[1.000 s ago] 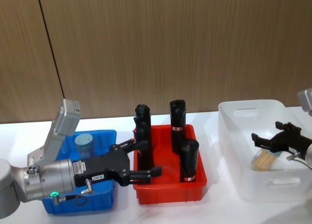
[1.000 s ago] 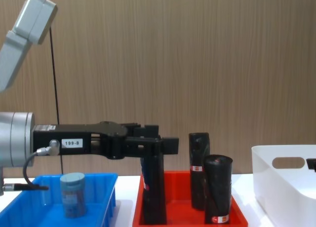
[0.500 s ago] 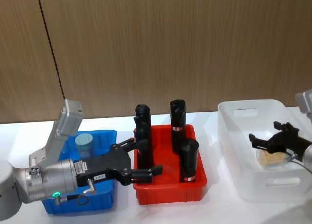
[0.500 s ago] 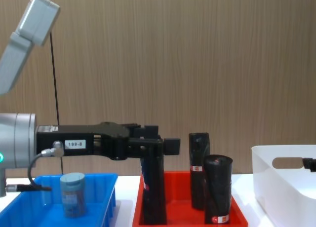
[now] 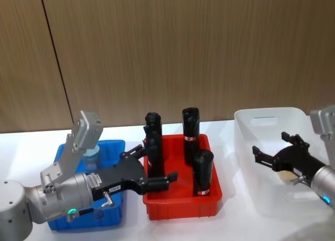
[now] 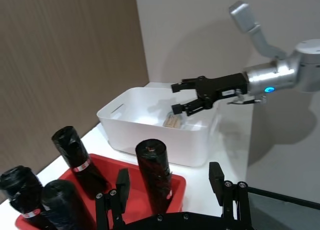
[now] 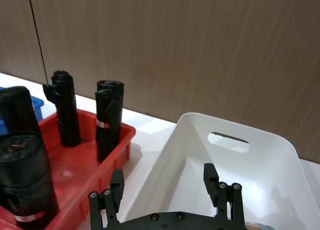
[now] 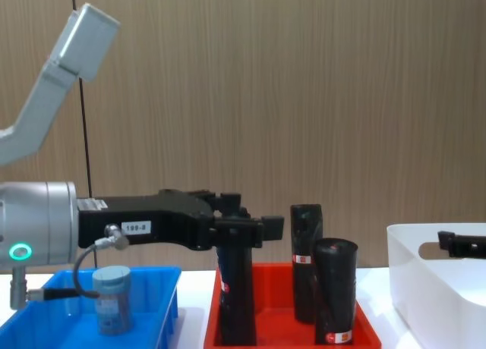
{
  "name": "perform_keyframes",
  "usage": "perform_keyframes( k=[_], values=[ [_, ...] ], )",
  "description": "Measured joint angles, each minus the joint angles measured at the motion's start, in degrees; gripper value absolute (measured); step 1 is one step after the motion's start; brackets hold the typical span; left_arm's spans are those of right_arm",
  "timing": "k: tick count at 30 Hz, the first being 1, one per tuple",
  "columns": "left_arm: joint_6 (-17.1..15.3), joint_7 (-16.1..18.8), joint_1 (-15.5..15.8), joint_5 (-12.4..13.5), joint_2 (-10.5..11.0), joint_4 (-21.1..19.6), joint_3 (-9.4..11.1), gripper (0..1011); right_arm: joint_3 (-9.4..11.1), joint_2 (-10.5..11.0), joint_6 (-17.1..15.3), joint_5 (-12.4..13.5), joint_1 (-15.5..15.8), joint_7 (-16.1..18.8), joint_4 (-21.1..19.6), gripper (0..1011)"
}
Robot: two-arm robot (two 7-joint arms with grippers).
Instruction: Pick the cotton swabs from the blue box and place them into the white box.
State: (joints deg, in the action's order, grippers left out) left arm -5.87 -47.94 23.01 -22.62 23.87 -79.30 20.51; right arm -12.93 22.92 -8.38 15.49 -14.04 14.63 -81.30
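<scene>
The blue box (image 5: 114, 144) sits at the left with one jar of cotton swabs (image 8: 112, 297) upright in it, its pale lid (image 5: 92, 153) partly hidden behind my left arm. My left gripper (image 5: 159, 165) hovers open and empty over the red tray, beside a black roll. The white box (image 5: 272, 113) stands at the right. Inside it lies another jar of cotton swabs (image 5: 287, 174), also seen in the left wrist view (image 6: 172, 121). My right gripper (image 5: 270, 143) hangs open just above that box's near-left part, clear of the jar.
A red tray (image 5: 180, 207) with several tall black rolls (image 5: 190, 127) stands between the two boxes, close under my left gripper. A wood-panelled wall rises behind the white table (image 5: 21, 141).
My right gripper has opened a little wider near the swab jar, which lies in the white box, and has drawn back to the left. My left arm shifted slightly right.
</scene>
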Motion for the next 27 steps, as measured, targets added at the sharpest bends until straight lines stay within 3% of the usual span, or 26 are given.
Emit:
perform_keyframes(
  k=[27],
  values=[
    [2.2,20.0,-4.0,4.7,-0.8,-5.9,2.4,1003,0.0,-3.4,6.0,0.9,13.9,-10.1,-18.7,1001]
  ],
)
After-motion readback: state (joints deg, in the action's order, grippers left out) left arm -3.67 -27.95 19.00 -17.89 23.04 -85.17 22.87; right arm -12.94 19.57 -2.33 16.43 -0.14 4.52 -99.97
